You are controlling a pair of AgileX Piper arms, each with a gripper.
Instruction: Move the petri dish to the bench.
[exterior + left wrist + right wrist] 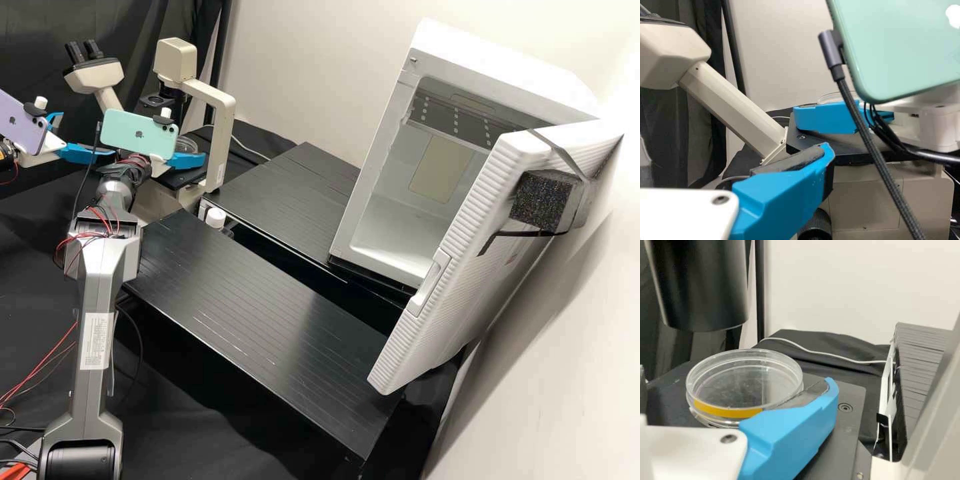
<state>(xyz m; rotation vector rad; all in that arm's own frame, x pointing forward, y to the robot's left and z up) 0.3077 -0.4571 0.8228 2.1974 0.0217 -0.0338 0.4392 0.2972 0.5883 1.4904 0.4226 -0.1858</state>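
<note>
1. Step in hand, as I judge it: grasping the round, clear petri dish with yellow band (729, 385), which sits on the black microscope stage (844, 432).
2. My right jaws (736, 385) are spread about the dish; I cannot confirm contact on both sides.
3. My left jaws (89, 134) stand well away, toward 9 o'clock of the dish in the high view.
4. Next: close gently, lift slightly, clear the black optical cylinder (700, 285), then travel toward 5 o'clock to the black ribbed desk (233, 287).
</note>
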